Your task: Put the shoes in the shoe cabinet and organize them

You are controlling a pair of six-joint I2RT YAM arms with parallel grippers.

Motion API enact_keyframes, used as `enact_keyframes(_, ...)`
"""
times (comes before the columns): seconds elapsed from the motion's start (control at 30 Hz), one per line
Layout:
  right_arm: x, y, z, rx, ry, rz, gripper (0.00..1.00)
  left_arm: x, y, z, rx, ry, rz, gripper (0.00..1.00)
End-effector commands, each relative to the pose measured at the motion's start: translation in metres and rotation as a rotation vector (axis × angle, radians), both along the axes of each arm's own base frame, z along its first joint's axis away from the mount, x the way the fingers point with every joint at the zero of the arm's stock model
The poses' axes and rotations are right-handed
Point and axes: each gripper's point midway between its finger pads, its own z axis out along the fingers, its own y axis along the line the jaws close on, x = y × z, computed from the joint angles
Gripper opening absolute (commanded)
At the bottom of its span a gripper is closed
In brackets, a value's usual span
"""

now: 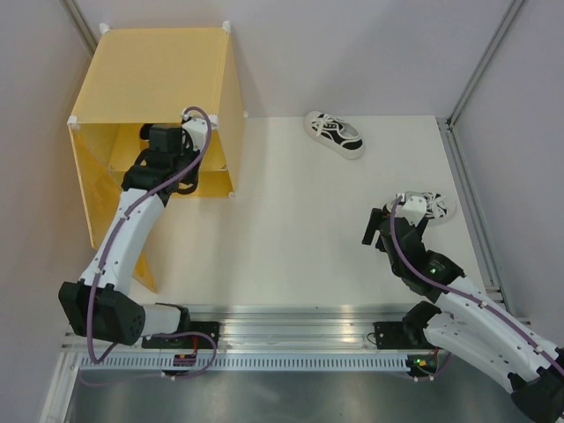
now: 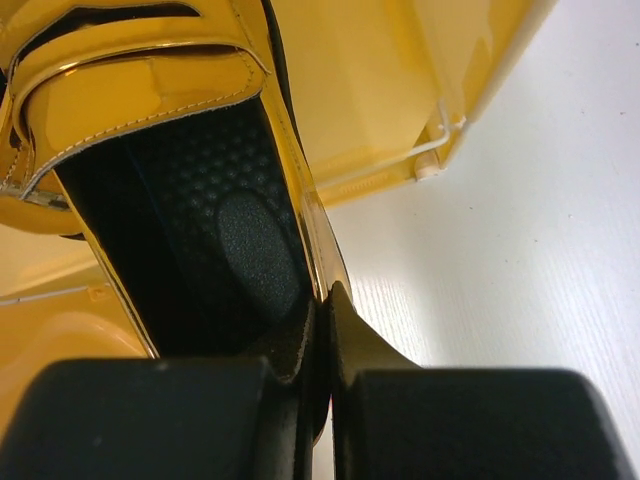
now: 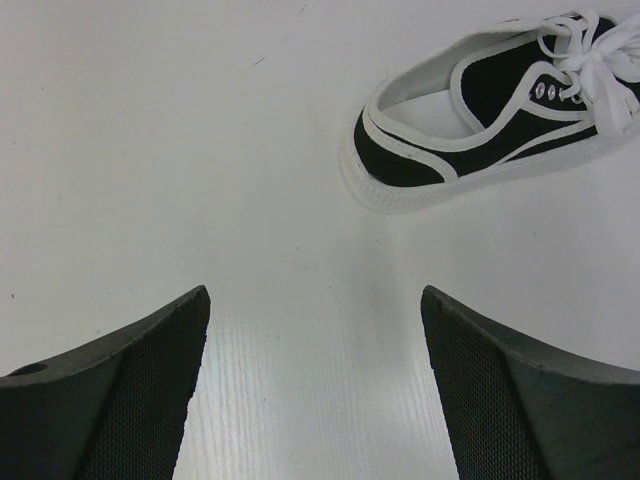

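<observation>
Left side: left claw (image 2: 325, 298) is clamping shut on the side wall of a gold loafer (image 2: 150, 90), one finger inside on the black insole and one outside. The arm is reaching into the open front of the shoe cabinet (image 1: 150, 62). The loafer's long axis is running away from the claw, toe deeper in. Can't tell whether it's sitting on the shelf or hanging above it.

Middle: one sneaker (image 1: 335, 134) is lying on the worktop (image 1: 291, 229) near the far edge, well apart from both arms, with the right arm nearer.

Right side: right claw (image 3: 315, 295) is hovering wide open over bare worktop, holding nothing. The second sneaker (image 3: 490, 90) is lying just beside it, ahead and to the right in the wrist view. Its heel is nearest and its long axis is angling away. My read: the claw needs to shift right and rotate to straddle the heel rim.
</observation>
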Motion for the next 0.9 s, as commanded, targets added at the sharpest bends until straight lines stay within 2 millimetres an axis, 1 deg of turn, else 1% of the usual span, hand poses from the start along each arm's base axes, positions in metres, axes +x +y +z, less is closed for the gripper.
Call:
enact_keyframes(0.0, 0.001, 0.002, 0.002, 0.010, -0.008, 0.014, 0.90, 0.038, 0.007, 0.046, 0.034, -0.206, -0.021, 0.02)
enact_keyframes(0.17, 0.001, 0.003, 0.001, 0.013, -0.007, 0.016, 0.90, 0.054, 0.010, 0.047, 0.041, -0.242, 0.005, 0.03)
enact_keyframes(0.33, 0.000, 0.004, -0.001, 0.011, 0.000, 0.018, 0.90, 0.059, 0.016, 0.054, 0.060, -0.279, 0.033, 0.10)
enact_keyframes(0.43, 0.000, 0.004, -0.002, 0.008, 0.005, 0.019, 0.90, 0.058, 0.018, 0.054, 0.068, -0.289, 0.041, 0.23)
enact_keyframes(0.47, 0.001, 0.004, -0.002, 0.012, 0.004, 0.020, 0.90, 0.057, 0.019, 0.057, 0.069, -0.298, 0.042, 0.24)
enact_keyframes(0.5, 0.000, 0.004, -0.002, 0.010, 0.006, 0.020, 0.90, 0.056, 0.019, 0.055, 0.068, -0.295, 0.042, 0.28)
enact_keyframes(0.53, 0.001, 0.004, -0.002, 0.011, 0.005, 0.020, 0.90, 0.055, 0.019, 0.056, 0.068, -0.301, 0.042, 0.38)
enact_keyframes(0.63, 0.000, 0.005, -0.004, 0.008, 0.011, 0.026, 0.90, 0.052, 0.021, 0.058, 0.069, -0.307, 0.052, 0.44)
enact_keyframes(0.67, 0.001, 0.005, -0.003, 0.009, 0.010, 0.024, 0.90, 0.050, 0.021, 0.059, 0.058, -0.310, 0.056, 0.52)
enact_keyframes(0.7, 0.001, 0.005, -0.004, 0.007, 0.013, 0.024, 0.90, 0.046, 0.020, 0.066, 0.046, -0.329, 0.056, 0.54)
enact_keyframes(0.73, 0.001, 0.006, -0.004, 0.008, 0.014, 0.027, 0.90, 0.044, 0.018, 0.069, 0.029, -0.335, 0.053, 0.64)
enact_keyframes(0.77, 0.000, 0.006, -0.004, 0.008, 0.013, 0.027, 0.90, 0.040, 0.017, 0.075, 0.003, -0.348, 0.060, 0.69)
enact_keyframes(0.8, 0.000, 0.006, -0.004, 0.008, 0.013, 0.027, 0.90, 0.035, 0.016, 0.076, -0.012, -0.346, 0.063, 0.73)
enact_keyframes(0.83, 0.001, 0.006, -0.004, 0.008, 0.013, 0.025, 0.90, 0.027, 0.015, 0.087, -0.035, -0.373, 0.067, 0.76)
enact_keyframes(0.87, 0.001, 0.005, -0.004, 0.008, 0.011, 0.024, 0.90, 0.022, 0.015, 0.090, -0.074, -0.377, 0.091, 0.81)
